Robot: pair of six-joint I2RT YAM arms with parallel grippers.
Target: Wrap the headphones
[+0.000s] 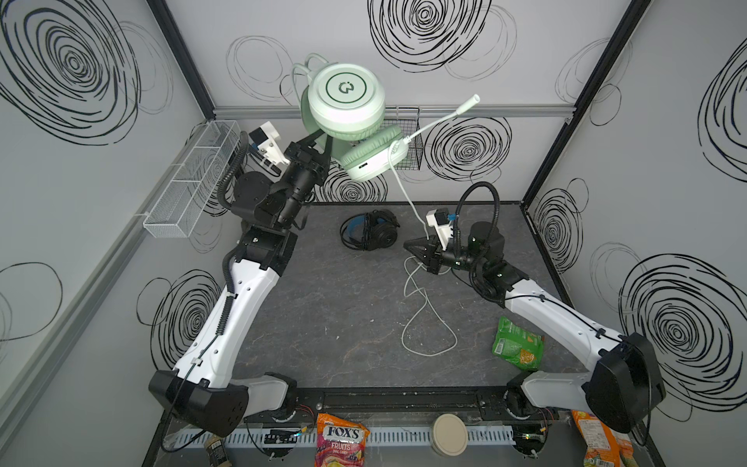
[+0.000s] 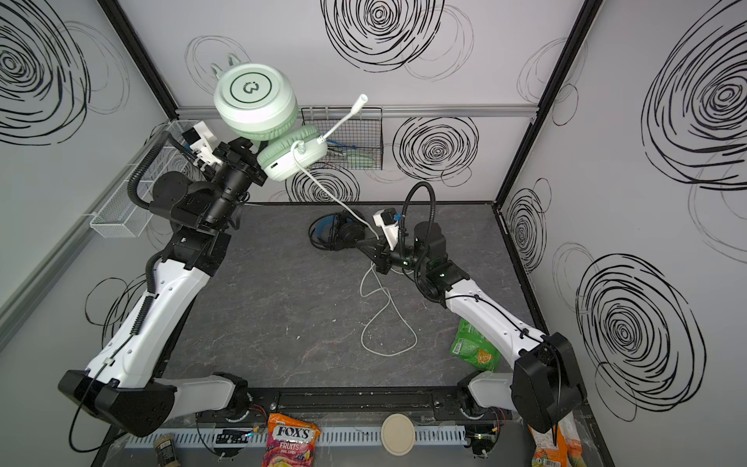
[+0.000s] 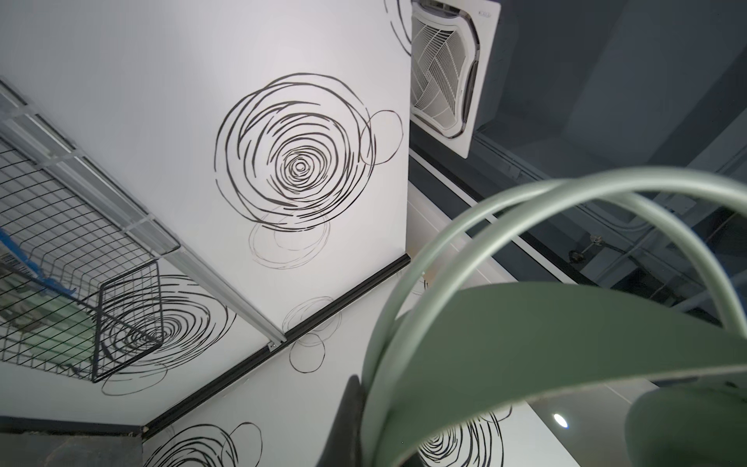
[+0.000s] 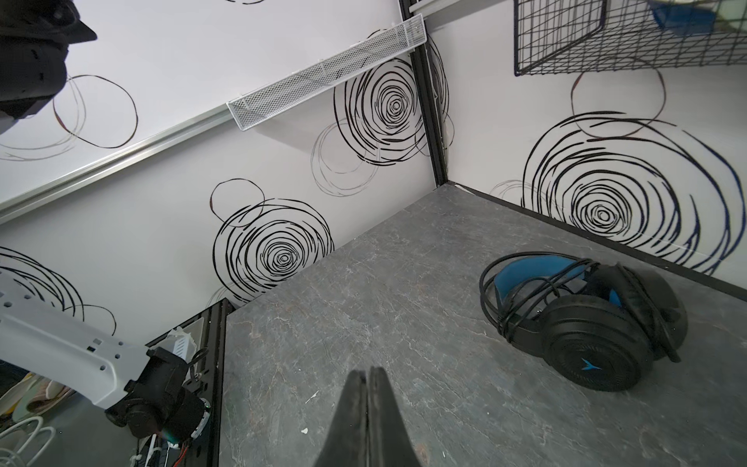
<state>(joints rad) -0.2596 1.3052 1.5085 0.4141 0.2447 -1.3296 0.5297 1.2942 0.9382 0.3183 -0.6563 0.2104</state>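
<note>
My left claw [image 1: 320, 145] is clenched on the headband of the mint-green headset [image 1: 345, 101], holding it high above the counter [image 1: 323, 315] so its pale cable [image 1: 408, 194] hangs free and can be wound. That cable drops past my right claw [image 4: 368, 378], whose jaws are pressed together; whether it is pinched there I cannot tell. Loose loops lie on the counter below that claw. Beyond its tips sits the black headset [image 4: 582, 323], its cable already wound round it
</note>
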